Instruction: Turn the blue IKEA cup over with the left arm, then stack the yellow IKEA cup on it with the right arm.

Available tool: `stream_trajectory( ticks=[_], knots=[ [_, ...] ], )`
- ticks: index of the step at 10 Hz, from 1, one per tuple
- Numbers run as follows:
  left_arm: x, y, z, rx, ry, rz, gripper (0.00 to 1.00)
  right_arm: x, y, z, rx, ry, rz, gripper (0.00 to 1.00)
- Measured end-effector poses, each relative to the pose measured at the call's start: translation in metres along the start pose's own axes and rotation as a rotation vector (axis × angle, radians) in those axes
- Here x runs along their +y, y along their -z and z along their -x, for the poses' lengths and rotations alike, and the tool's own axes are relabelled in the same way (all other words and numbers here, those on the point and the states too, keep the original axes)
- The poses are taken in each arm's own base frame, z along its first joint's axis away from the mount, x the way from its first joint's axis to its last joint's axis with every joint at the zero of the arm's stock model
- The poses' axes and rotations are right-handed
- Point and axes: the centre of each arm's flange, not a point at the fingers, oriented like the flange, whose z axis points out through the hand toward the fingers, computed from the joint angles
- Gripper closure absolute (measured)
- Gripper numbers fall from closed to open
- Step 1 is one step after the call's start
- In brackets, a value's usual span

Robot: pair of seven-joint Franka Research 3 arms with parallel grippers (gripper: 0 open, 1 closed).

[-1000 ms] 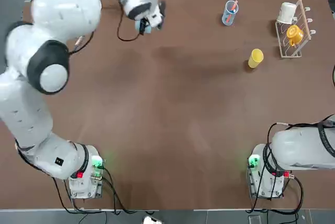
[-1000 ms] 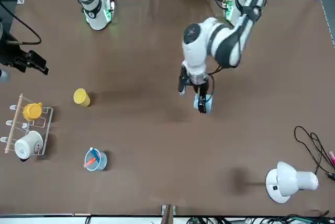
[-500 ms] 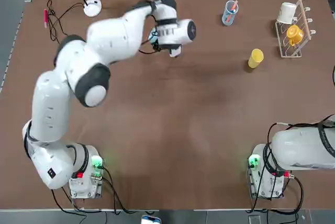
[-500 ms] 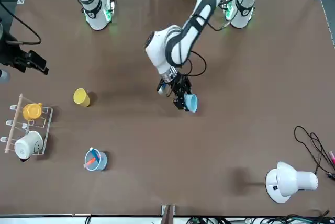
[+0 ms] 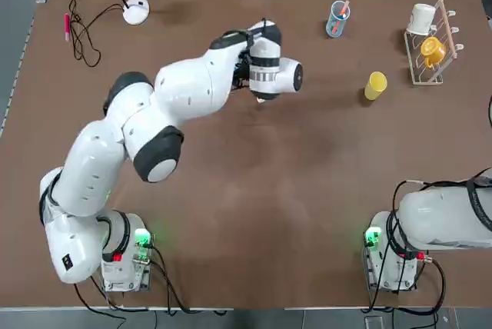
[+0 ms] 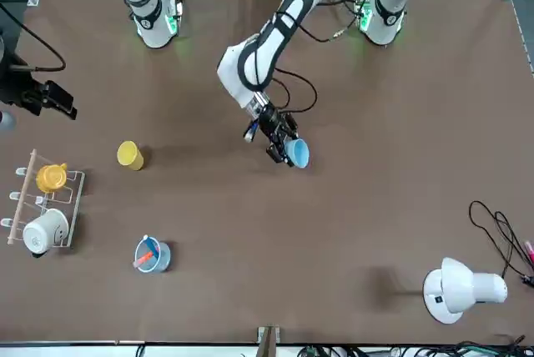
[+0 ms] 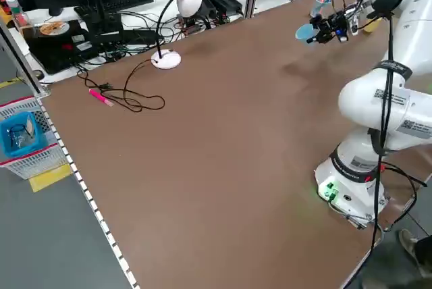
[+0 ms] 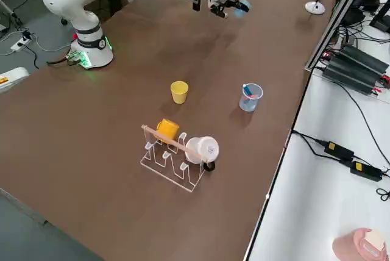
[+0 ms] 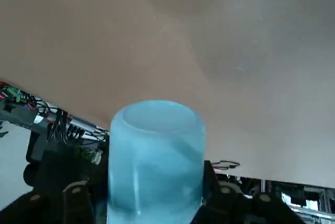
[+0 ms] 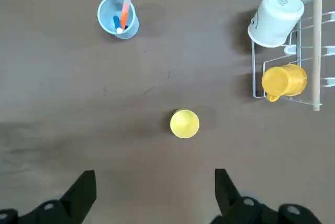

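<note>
Brown table (image 5: 254,214) lies mostly bare; the left gripper (image 6: 279,142), clamped on the blue IKEA cup (image 6: 297,153), holds it aloft mid-table, hidden from overhead. Yellow IKEA cup (image 5: 375,84) stands toward the far right edge; right gripper (image 10: 154,195) gapes off to one side of it.

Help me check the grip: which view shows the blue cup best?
The left wrist view: the blue cup fills it, clamped in the left pincer. Front and side views show it small; the top view hides it.

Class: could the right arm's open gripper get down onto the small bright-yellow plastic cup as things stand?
Probably yes. The right gripper is open, and the yellow cup stands alone, apart from the wire mug rack and the left gripper.
</note>
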Motion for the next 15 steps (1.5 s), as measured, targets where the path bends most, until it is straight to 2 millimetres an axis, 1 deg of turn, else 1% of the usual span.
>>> stream_trajectory(
  ticks=[2,3,5,7,8,10,13,15],
  knots=[
    [-0.006,0.015,-0.009,-0.02,0.02,-0.064,0.3,0.0,0.0,0.0,0.0,0.0,0.0,0.0],
    [-0.009,0.024,-0.021,-0.028,0.02,-0.117,0.28,0.0,0.0,0.0,0.0,0.0,0.0,0.0],
    [0.005,0.028,-0.053,-0.097,-0.007,-0.187,0.28,0.0,0.0,0.0,0.0,-0.001,0.0,0.0],
    [0.021,0.023,-0.084,-0.121,-0.042,-0.224,0.28,0.0,0.0,0.0,0.0,-0.001,0.0,0.0],
    [0.026,0.02,-0.095,-0.136,-0.056,-0.238,0.29,0.0,0.0,0.0,0.0,-0.001,0.0,0.0],
    [0.032,0.017,-0.107,-0.15,-0.057,-0.252,0.28,0.0,0.0,0.0,0.0,-0.001,0.0,0.0],
    [0.038,0.017,-0.115,-0.149,-0.027,-0.263,0.23,0.0,0.0,0.0,0.0,-0.001,0.0,0.0],
    [0.042,0.013,-0.12,-0.152,-0.013,-0.264,0.23,0.0,0.0,0.0,0.0,-0.001,0.0,0.0]
  ],
)
